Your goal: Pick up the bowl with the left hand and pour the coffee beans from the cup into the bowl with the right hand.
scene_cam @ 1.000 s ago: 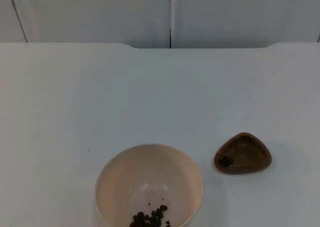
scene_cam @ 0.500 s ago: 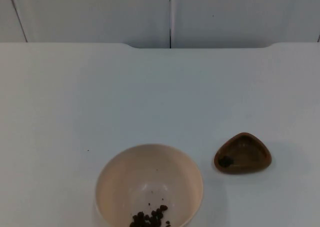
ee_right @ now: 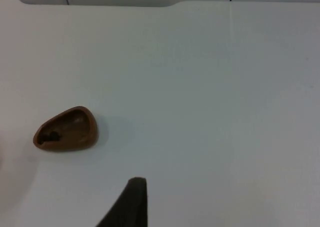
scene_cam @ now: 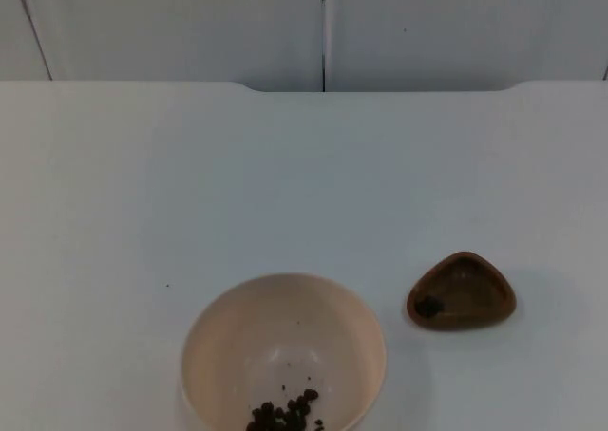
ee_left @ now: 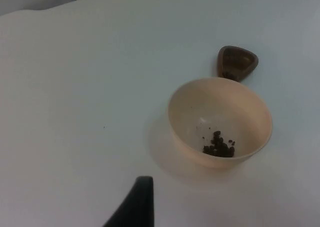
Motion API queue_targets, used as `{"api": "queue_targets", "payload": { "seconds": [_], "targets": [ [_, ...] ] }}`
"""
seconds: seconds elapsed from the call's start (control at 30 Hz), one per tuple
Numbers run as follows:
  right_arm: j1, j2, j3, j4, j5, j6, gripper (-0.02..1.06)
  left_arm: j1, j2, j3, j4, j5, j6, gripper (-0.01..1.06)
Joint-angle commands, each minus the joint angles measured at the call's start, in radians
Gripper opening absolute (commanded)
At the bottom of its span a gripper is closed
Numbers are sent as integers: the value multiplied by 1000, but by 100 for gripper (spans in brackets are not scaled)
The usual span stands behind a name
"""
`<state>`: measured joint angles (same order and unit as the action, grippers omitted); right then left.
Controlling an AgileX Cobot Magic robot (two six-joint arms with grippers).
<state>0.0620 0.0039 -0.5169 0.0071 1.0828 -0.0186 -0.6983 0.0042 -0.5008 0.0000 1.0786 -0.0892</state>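
A cream bowl (scene_cam: 283,341) stands on the white table near its front edge, with a small heap of coffee beans (scene_cam: 287,412) in its bottom. To its right sits a small brown cup (scene_cam: 462,291), upright, holding a dark bean or two at one end. In the left wrist view the bowl (ee_left: 220,117), its beans (ee_left: 218,148) and the cup (ee_left: 237,62) lie ahead of my left gripper (ee_left: 135,207), which waits well apart from them. My right gripper (ee_right: 131,202) waits back from the cup (ee_right: 66,129). Nothing is held.
The white table (scene_cam: 285,165) runs back to a grey partition wall (scene_cam: 190,23). Bare surface lies behind and to both sides of the bowl and cup.
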Motion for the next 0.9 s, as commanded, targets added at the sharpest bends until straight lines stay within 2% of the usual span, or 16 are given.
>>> {"api": "queue_targets", "payload": {
  "seconds": [0.0, 0.87],
  "targets": [
    [-4, -4, 1, 2, -5, 3, 105, 2, -4, 7, -10, -5, 2, 105],
    [-4, -4, 1, 2, -5, 3, 105, 331, -4, 7, -10, -5, 2, 105]
  ]
}}
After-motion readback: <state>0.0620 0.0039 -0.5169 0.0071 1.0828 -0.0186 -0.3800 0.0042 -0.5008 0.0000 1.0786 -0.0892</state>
